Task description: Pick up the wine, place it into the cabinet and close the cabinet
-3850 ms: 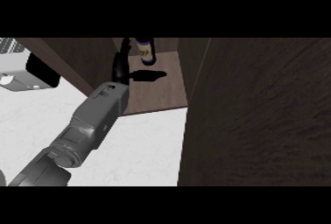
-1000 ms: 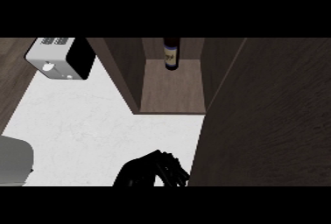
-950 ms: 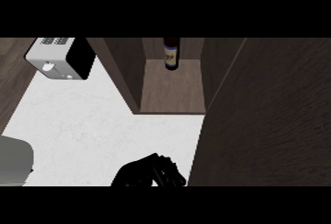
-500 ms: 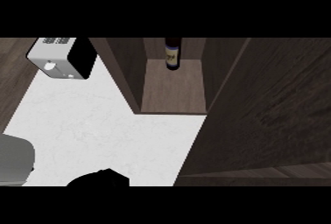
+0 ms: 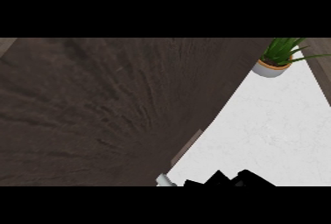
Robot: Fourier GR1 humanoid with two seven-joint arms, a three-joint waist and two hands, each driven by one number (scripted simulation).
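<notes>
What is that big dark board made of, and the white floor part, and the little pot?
The big dark panel looks like dark brown wood with a matte finish, since streaky grain runs across it. The white counter seems to be stone, maybe marble, from its faint grey mottling. The plant pot looks ceramic: pale and smooth, with an orange rim.

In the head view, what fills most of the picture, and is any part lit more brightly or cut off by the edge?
Head view: a dark wooden cabinet panel fills the left and centre. The white counter at the right is the brightest area. A potted plant is cut off at the top edge; a black hand is cut off at the lower edge.
</notes>
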